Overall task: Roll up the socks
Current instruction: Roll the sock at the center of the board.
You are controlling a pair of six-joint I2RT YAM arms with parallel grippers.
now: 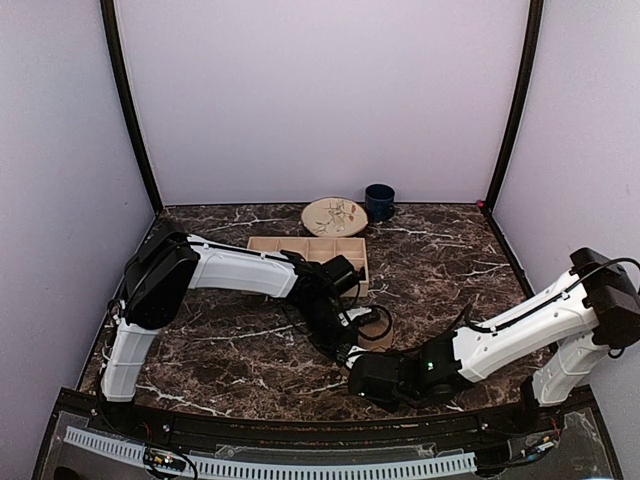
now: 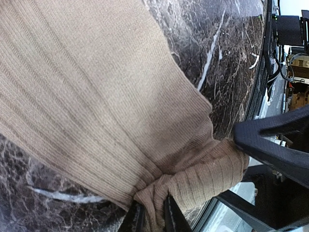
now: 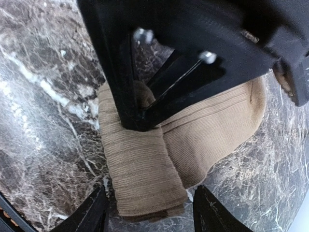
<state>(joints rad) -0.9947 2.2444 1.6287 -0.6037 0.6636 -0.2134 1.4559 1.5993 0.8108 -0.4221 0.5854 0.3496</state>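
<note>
Right pincer (image 3: 150, 210): open, straddling the rolled end of the tan sock (image 3: 145, 164).
Left pincer (image 2: 153, 218): clamped on the tan sock's bunched fabric.
Table (image 3: 38, 96): dark marble, under the tan sock.

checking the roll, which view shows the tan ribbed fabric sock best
Right wrist: the tan ribbed fabric sock shows both roll and flat part. Left wrist shows close fabric, bunched at the bottom. Top external shows a sliver, mostly hidden.

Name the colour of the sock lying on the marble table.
The sock is plain tan-brown with a fine ribbed knit. The left wrist view shows it best.
</note>
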